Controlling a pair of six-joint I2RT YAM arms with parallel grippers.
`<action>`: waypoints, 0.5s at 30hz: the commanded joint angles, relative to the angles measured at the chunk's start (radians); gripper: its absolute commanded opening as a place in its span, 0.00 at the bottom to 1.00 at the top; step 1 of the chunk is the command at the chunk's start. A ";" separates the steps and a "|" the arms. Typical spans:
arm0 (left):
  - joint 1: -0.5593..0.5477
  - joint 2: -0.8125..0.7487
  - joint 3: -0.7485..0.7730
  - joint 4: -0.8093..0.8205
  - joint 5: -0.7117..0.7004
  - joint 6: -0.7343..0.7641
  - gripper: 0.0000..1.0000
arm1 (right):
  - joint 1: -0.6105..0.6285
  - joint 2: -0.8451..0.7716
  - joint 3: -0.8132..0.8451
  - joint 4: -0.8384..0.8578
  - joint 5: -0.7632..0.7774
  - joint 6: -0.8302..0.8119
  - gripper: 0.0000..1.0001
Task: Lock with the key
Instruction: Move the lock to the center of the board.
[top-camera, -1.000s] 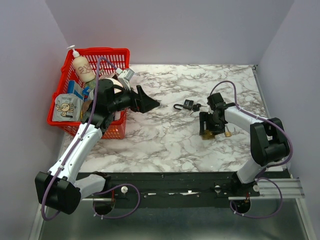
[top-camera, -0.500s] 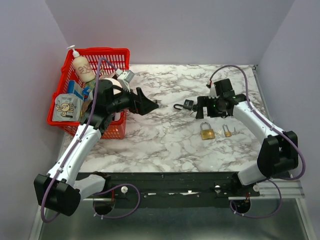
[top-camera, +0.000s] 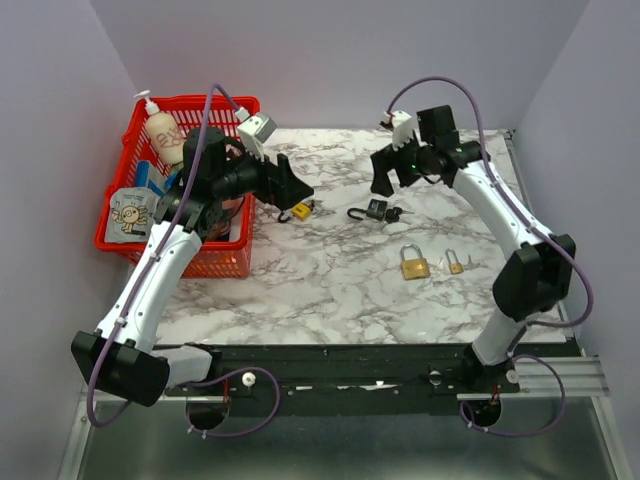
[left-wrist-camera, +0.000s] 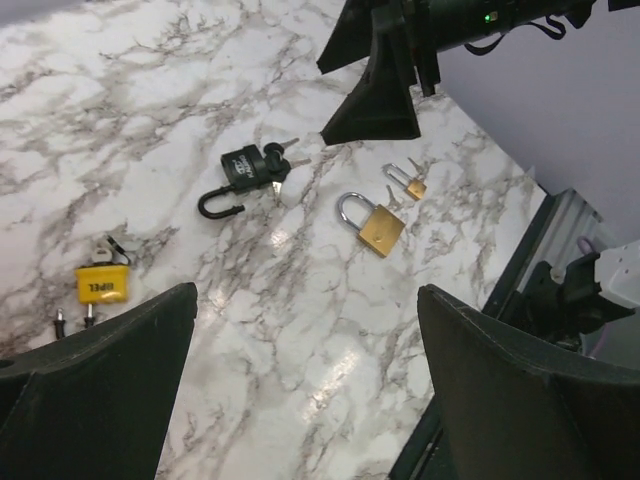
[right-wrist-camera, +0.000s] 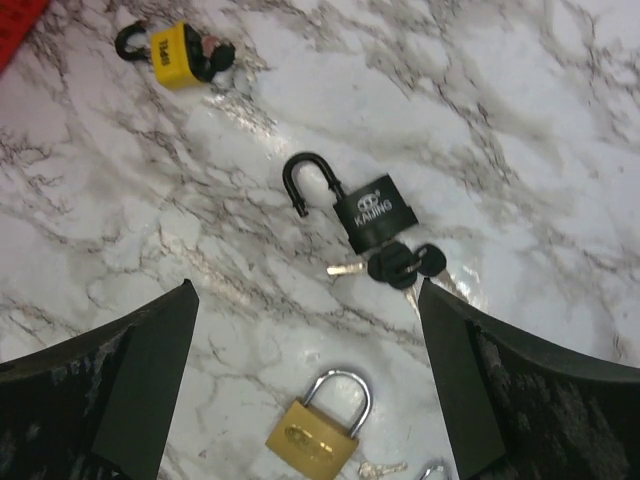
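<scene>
A black padlock (right-wrist-camera: 372, 214) lies mid-table with its shackle (right-wrist-camera: 300, 180) open and black-headed keys (right-wrist-camera: 402, 266) at its base; it also shows in the top view (top-camera: 375, 209) and the left wrist view (left-wrist-camera: 241, 168). A brass padlock (top-camera: 413, 263) with its shackle shut and a small brass padlock (top-camera: 455, 262) lie nearer the front. A yellow padlock (top-camera: 303, 210) lies to the left. My right gripper (top-camera: 388, 175) hovers open and empty above the black padlock. My left gripper (top-camera: 290, 186) is open and empty, raised beside the yellow padlock.
A red basket (top-camera: 215, 104) at the back left holds a pump bottle (top-camera: 165, 135), a carton (top-camera: 133, 215) and other items; my left arm reaches over it. The table's front edge and a black rail (top-camera: 350, 360) lie near the arm bases.
My right gripper has left the brass padlock on the table and risen back over the black padlock. My left gripper has lifted slightly, uncovering the yellow padlock.
</scene>
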 joint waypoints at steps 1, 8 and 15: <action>0.023 -0.009 0.017 -0.032 -0.046 0.060 0.99 | 0.098 0.165 0.213 -0.070 -0.046 -0.027 1.00; 0.130 -0.032 -0.027 0.049 -0.019 -0.061 0.99 | 0.270 0.365 0.370 0.027 0.032 -0.021 1.00; 0.226 -0.049 -0.035 0.101 0.018 -0.138 0.99 | 0.350 0.543 0.548 0.070 0.050 0.007 0.85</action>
